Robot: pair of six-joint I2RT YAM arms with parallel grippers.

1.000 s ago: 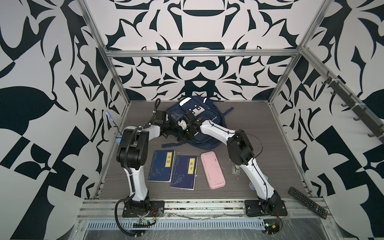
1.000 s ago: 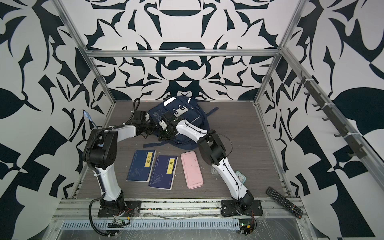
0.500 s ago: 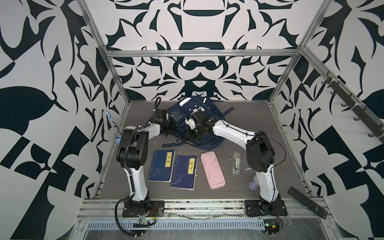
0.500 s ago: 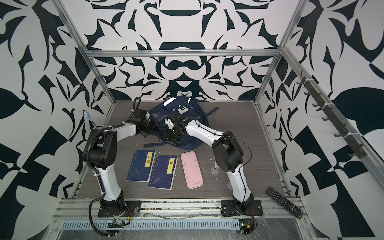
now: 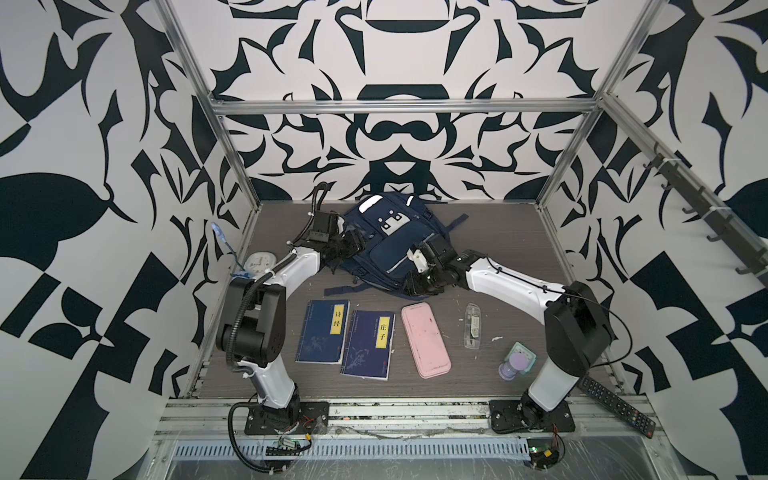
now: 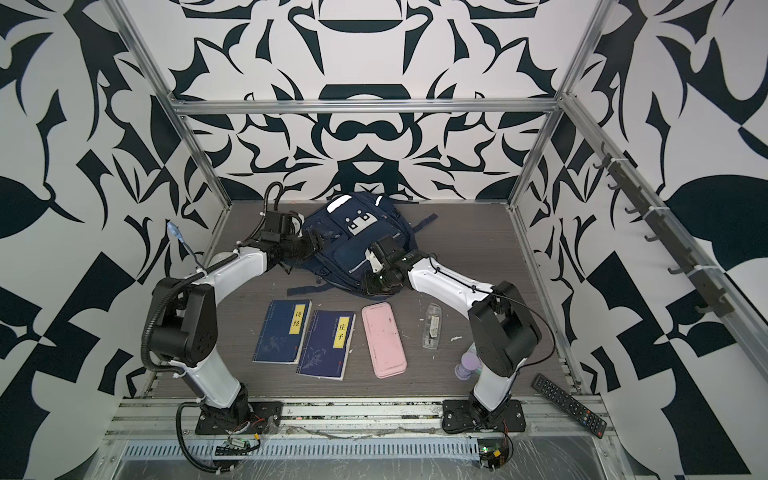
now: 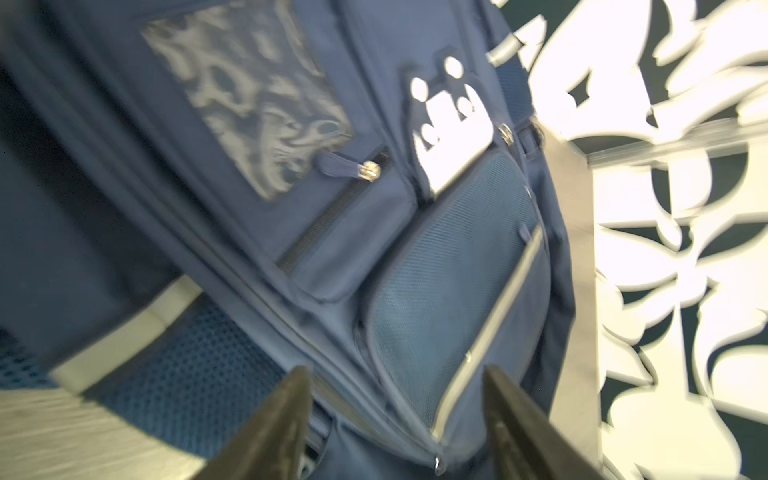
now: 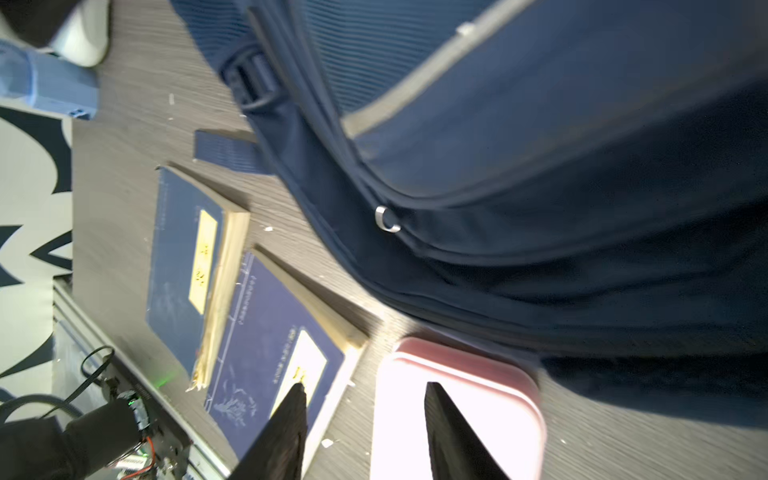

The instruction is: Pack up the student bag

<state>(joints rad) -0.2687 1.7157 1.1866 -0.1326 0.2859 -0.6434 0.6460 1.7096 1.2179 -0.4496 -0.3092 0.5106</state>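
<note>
The left gripper (image 7: 397,369) and right gripper (image 8: 365,384) flank the navy blue fabric backpack (image 5: 390,253), jaws spread and empty. Closing carelessly could snag loose fabric, dragging the backpack.

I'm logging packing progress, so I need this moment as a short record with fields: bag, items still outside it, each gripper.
bag: student bag lies at the back of the table
outside, in a row in front of the bag: left blue book, right blue book, pink case, clear case
left gripper: open, at the bag's left side
right gripper: open, at the bag's near right edge, empty
</note>
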